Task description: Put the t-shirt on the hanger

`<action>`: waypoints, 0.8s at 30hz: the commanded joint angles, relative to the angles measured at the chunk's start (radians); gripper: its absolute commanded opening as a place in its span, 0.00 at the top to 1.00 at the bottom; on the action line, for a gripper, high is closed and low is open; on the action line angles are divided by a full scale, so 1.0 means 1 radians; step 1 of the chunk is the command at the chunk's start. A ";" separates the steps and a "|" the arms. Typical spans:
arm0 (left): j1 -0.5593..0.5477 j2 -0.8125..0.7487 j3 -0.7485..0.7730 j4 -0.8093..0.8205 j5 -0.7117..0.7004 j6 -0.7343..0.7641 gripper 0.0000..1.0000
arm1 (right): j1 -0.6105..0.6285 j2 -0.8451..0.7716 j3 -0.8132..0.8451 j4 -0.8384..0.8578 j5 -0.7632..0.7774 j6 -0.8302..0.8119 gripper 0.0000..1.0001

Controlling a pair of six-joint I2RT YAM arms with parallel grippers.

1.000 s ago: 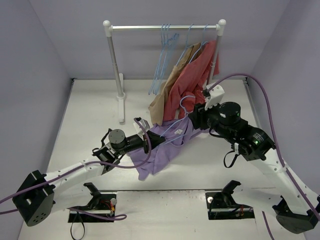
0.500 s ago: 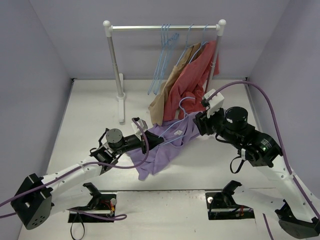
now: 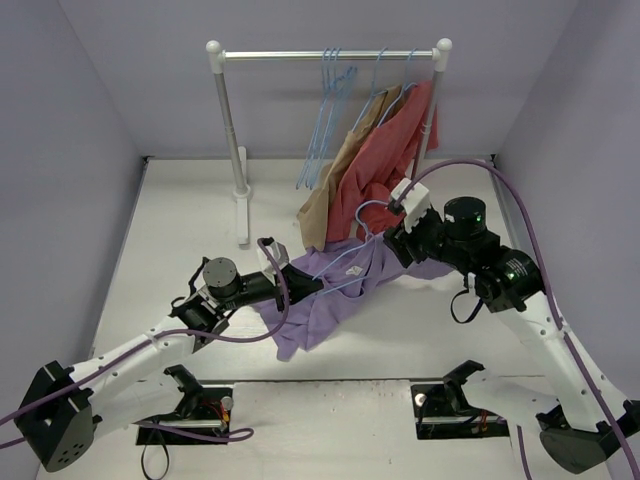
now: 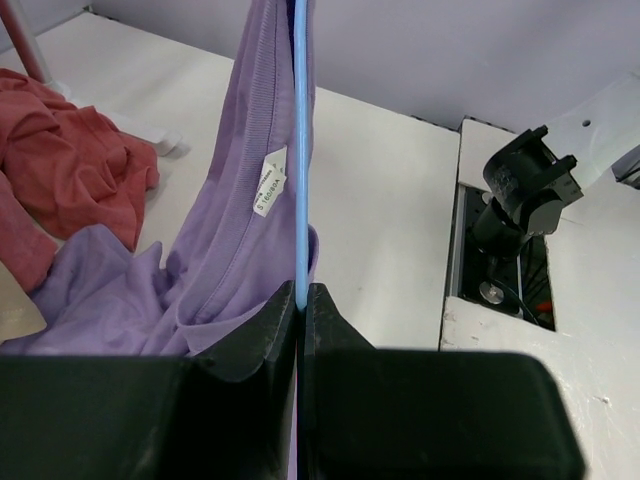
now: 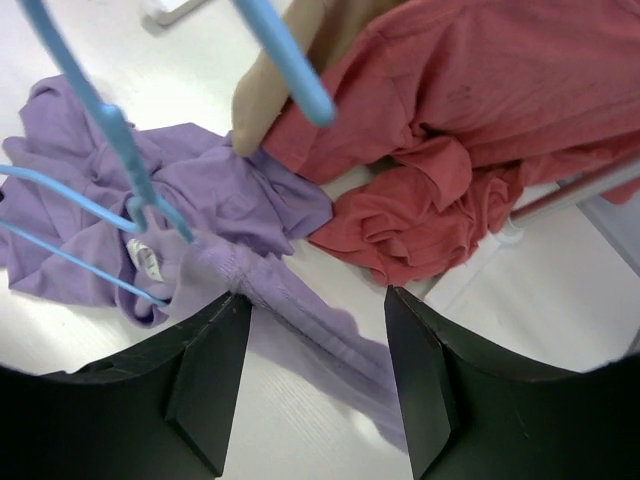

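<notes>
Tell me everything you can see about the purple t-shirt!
The t-shirt is soft lavender cloth, crumpled on the white table between the arms. A small white tag shows at its neck. A blue hanger runs alongside the neck, pinched by the left gripper. A red garment lies beside it.

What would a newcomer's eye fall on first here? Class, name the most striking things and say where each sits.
A purple t-shirt lies crumpled mid-table with a blue hanger against its collar; the left jaws are shut on the hanger's wire, and the right jaws stand open above the shirt's right side. Behind, a rack holds a red garment, a tan garment and spare hangers.
</notes>
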 commanded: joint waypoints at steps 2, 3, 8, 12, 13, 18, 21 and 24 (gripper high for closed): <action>0.004 -0.029 0.059 0.065 0.050 0.045 1.00 | -0.002 0.025 -0.017 0.038 -0.165 -0.062 0.51; 0.005 -0.028 0.067 0.056 0.056 0.053 1.00 | -0.002 0.027 -0.022 0.037 -0.188 -0.065 0.52; 0.028 -0.019 0.105 0.016 0.098 0.071 1.00 | -0.002 0.046 -0.050 0.030 -0.258 -0.081 0.62; 0.065 -0.020 0.115 0.012 0.134 0.062 1.00 | -0.002 0.052 -0.068 0.019 -0.288 -0.096 0.73; 0.084 -0.023 0.115 0.011 0.145 0.060 1.00 | -0.002 0.052 -0.071 0.016 -0.291 -0.097 0.75; 0.178 -0.048 0.131 -0.009 0.203 0.041 1.00 | -0.002 0.036 -0.090 -0.003 -0.339 -0.128 0.93; 0.217 -0.046 0.171 -0.041 0.217 0.039 1.00 | 0.000 0.029 -0.100 -0.007 -0.362 -0.143 1.00; 0.219 -0.033 0.215 -0.118 0.203 0.047 0.88 | 0.011 0.026 -0.089 -0.007 -0.357 -0.150 1.00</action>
